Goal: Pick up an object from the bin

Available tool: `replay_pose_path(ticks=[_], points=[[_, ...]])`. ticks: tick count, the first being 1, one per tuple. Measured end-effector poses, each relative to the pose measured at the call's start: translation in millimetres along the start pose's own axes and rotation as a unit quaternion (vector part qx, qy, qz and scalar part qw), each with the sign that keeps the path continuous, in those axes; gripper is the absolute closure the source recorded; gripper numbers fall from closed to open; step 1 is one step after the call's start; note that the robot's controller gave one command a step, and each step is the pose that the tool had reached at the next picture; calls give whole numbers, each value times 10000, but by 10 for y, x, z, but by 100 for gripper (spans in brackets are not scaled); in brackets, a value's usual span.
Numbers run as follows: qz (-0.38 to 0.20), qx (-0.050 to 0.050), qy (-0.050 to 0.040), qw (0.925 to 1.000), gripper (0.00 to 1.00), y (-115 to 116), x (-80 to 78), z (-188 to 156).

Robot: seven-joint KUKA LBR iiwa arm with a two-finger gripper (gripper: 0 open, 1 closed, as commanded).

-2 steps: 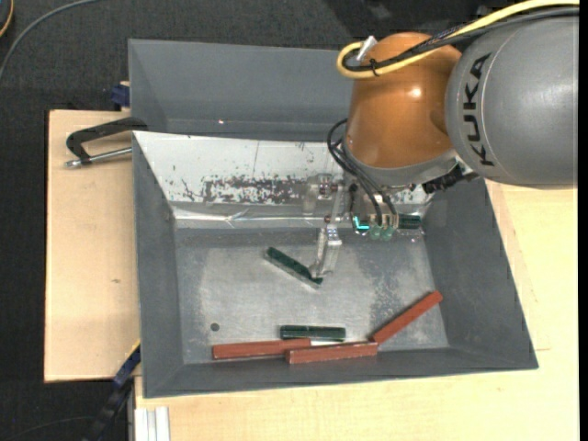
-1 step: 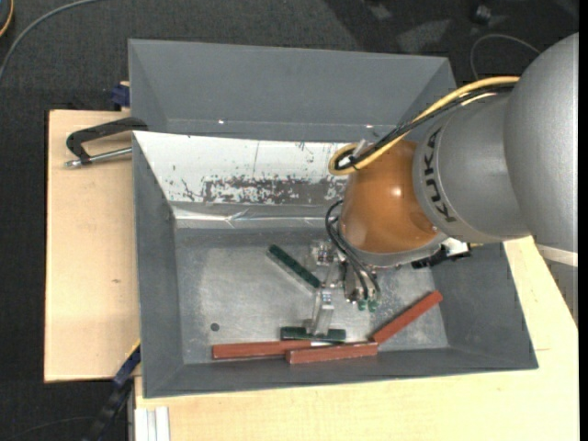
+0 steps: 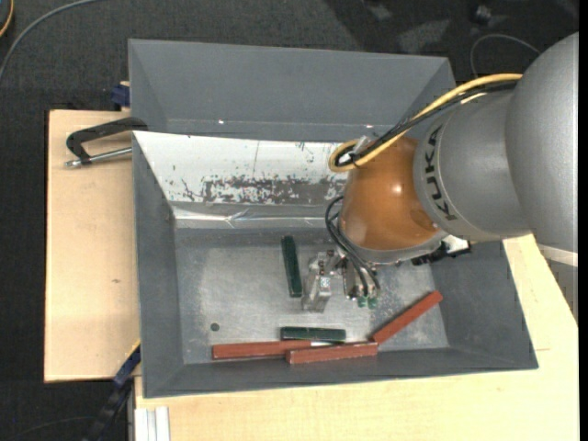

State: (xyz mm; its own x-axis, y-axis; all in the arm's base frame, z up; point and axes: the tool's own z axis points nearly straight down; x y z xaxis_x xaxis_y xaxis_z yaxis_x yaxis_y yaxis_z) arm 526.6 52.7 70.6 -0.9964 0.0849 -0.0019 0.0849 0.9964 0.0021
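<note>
Grey sloping walls of the bin (image 3: pixel 156 274) close in a scuffed metal floor, and the hand (image 3: pixel 340 290) hangs low over the middle of it, under the arm's orange cover. Whether the hand is wide or narrow I cannot tell from this angle.

Just beside the hand, on the side away from the arm, lies a dark green stick (image 3: pixel 291 266), pointing toward the far wall. It looks like the nearest candidate. From the hand toward the near wall lie a second dark green stick (image 3: pixel 312 334) and two long red-brown strips (image 3: pixel 248 349), set end to end. A third red-brown strip (image 3: pixel 406 317) slants away under the arm's side.

The risk, as I judge it, is a miss. The nearest stick is thin and sits off to one side rather than under the hand, so a straight closing could catch only air or nudge the stick away. It lies flat on hard metal, so it could also roll or slip out during a lift.
</note>
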Motion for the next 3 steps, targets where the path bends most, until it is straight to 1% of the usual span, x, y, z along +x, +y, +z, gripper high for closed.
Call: replay_pose_path(ticks=[1,2,3], points=[[2,-1,-1,10000,0,-1,-1,-1],[-1631,13,-30,9866,0,-405,-35,-404],[-4524,17,1,8918,0,-1693,-11,-75]])
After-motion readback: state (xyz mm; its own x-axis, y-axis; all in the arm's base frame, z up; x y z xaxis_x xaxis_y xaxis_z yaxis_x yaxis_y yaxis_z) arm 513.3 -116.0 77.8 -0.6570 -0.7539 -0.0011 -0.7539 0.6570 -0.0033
